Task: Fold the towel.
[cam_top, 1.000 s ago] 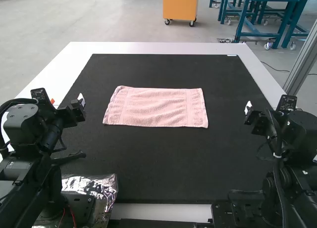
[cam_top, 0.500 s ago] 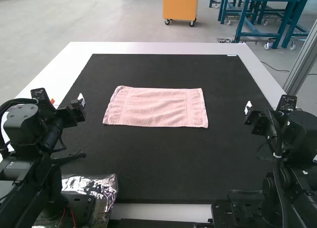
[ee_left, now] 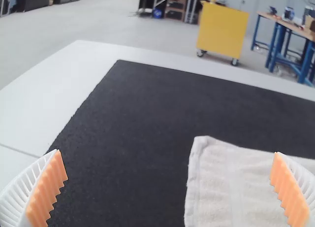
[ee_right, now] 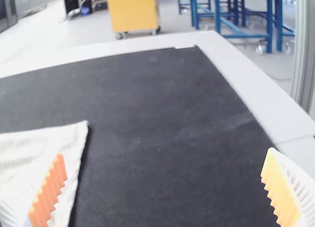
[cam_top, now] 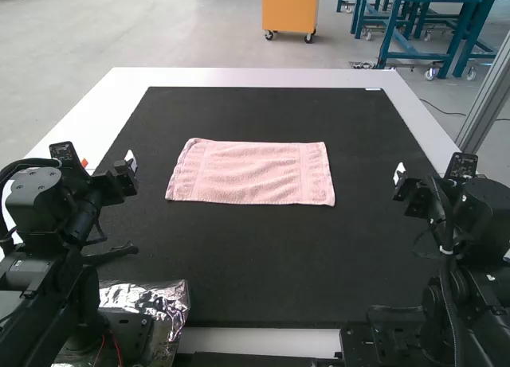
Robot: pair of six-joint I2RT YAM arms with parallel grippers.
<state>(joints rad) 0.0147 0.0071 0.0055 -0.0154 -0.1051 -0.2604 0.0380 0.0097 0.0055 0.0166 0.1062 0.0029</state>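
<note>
A pink towel lies flat as a wide rectangle on the black mat in the high view; whether it is layered I cannot tell. Off to its left stands my left gripper, and off to its right my right gripper, neither touching it. In the left wrist view the left gripper has its fingers wide apart, the towel showing pale beyond. The right gripper is also spread wide in the right wrist view, near the towel's end edge.
The black mat covers most of the white table. A crinkled silver foil-covered object sits beside the left arm's base at the near side.
</note>
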